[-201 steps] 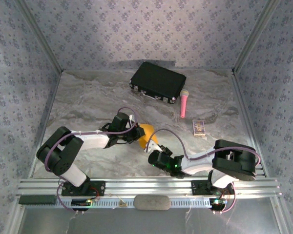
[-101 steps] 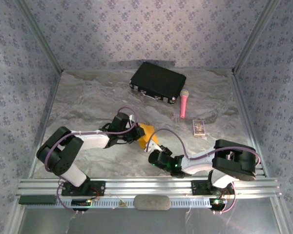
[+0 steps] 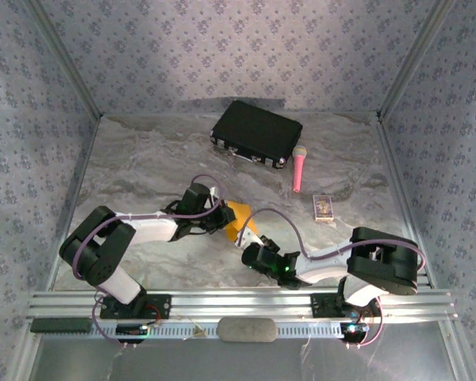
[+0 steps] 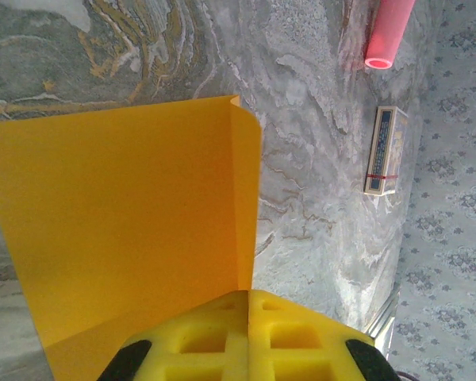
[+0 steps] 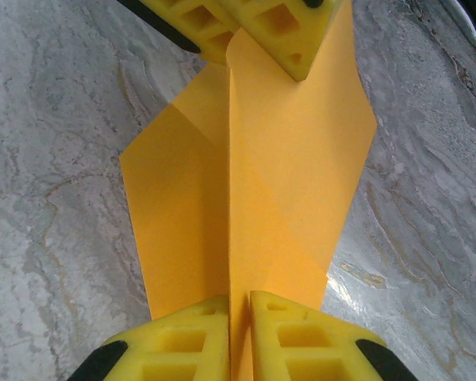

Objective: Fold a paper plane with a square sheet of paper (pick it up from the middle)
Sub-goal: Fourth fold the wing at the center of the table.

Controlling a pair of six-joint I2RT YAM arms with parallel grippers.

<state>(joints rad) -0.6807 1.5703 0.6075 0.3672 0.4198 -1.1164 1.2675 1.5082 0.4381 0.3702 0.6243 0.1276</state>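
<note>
Left tool tight on paper [image 5: 293,159]

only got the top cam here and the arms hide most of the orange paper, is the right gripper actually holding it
observer: not yet, the right gripper is still closing on the paper, around a raised centre fold.
operator: and the left one
observer: the left gripper is shut on the same fold at the opposite end, facing the right one.
operator: any other folds yet
observer: yes, diagonal creases run off both sides of that centre fold.
</note>
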